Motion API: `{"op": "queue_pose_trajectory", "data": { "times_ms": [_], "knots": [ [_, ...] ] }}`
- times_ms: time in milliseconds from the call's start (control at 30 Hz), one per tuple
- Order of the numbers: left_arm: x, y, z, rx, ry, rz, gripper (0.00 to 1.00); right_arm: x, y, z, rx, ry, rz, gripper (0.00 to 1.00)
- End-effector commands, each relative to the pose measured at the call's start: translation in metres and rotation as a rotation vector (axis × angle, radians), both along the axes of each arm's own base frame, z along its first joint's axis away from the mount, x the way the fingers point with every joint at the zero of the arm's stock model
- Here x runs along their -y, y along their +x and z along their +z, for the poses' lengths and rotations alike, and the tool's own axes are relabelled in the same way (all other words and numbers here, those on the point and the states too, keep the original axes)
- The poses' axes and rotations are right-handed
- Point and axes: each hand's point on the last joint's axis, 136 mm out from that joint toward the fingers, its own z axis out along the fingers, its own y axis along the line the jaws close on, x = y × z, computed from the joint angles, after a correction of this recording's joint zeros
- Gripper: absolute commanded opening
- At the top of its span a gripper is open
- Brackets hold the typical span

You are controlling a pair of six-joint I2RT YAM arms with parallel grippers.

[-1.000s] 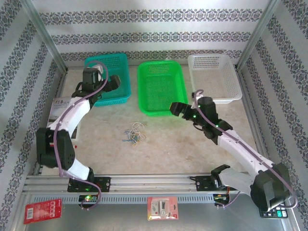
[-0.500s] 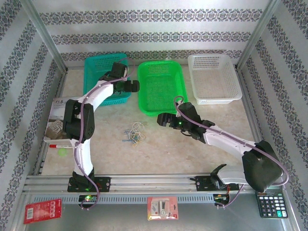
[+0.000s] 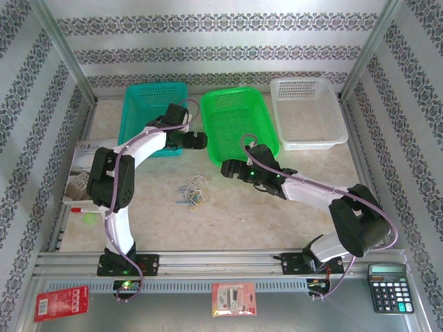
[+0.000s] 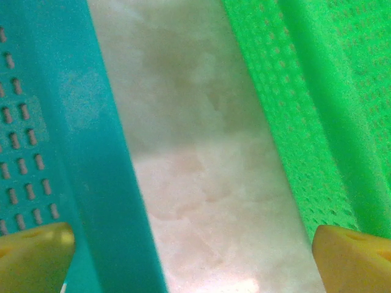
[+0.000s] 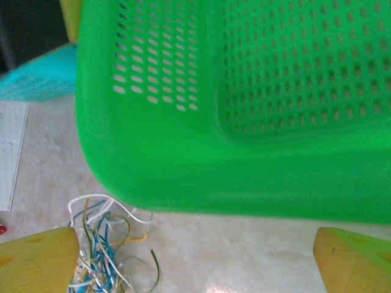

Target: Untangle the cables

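Note:
The cables [image 3: 194, 192] lie as a small loose tangle of cream-white, yellow-orange and blue cords on the table, just below the green basket [image 3: 239, 123]. The same cables [image 5: 101, 253] appear in the right wrist view beside the left fingertip, touching nothing. My right gripper [image 3: 226, 169] [image 5: 195, 265] is open and empty, low over the table at the green basket's near wall [image 5: 244, 171], right of the tangle. My left gripper [image 3: 199, 142] [image 4: 195, 262] is open and empty over bare table between the teal basket [image 4: 55, 134] and the green basket [image 4: 317, 110].
A white basket [image 3: 308, 111] stands at the back right. A printed booklet [image 3: 86, 173], a red marker and a small green ball [image 3: 88, 219] lie at the left. A calculator [image 3: 391, 296] and packets sit past the front rail.
The left gripper swung right, off the teal basket into the gap between the baskets. The right gripper crept left toward the tangle. The green basket shifted and turned slightly.

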Motion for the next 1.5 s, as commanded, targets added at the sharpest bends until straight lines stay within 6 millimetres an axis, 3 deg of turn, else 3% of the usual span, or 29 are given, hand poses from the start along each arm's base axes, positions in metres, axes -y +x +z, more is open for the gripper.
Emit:
{"op": "queue_pose_trajectory", "data": {
  "times_ms": [0, 167, 333, 533, 733, 967, 1100, 1233, 1333, 1467],
  "knots": [
    [0.017, -0.008, 0.030, 0.064, -0.095, -0.011, 1.00, -0.010, 0.016, 0.016, 0.049, 0.030, -0.011, 0.98],
    [0.021, -0.023, 0.045, 0.100, -0.190, 0.013, 1.00, -0.011, 0.032, 0.017, 0.057, 0.036, -0.031, 0.98],
    [0.026, -0.024, 0.059, 0.135, -0.267, 0.037, 1.00, -0.021, 0.047, 0.020, 0.061, 0.056, -0.028, 0.98],
    [0.029, -0.020, 0.066, 0.147, -0.302, 0.051, 1.00, -0.026, 0.044, 0.035, 0.071, 0.100, -0.006, 0.98],
    [0.031, -0.011, 0.068, 0.165, -0.322, 0.068, 1.00, 0.000, 0.034, 0.058, 0.115, 0.121, -0.061, 0.98],
    [0.037, 0.007, 0.064, 0.171, -0.333, 0.079, 1.00, 0.033, 0.032, 0.069, 0.136, 0.130, -0.131, 0.98],
    [0.039, 0.013, 0.069, 0.181, -0.341, 0.079, 1.00, 0.031, 0.021, 0.072, 0.134, 0.115, -0.103, 0.98],
    [0.035, 0.011, 0.093, 0.228, -0.337, 0.066, 1.00, 0.030, 0.003, 0.067, 0.140, -0.008, -0.109, 0.98],
    [0.029, 0.002, 0.114, 0.255, -0.324, 0.065, 1.00, 0.027, -0.013, 0.060, 0.138, -0.091, -0.090, 0.98],
    [0.017, -0.020, 0.132, 0.264, -0.310, 0.076, 1.00, 0.007, -0.040, 0.050, 0.141, -0.087, 0.019, 0.98]
  ]
}}
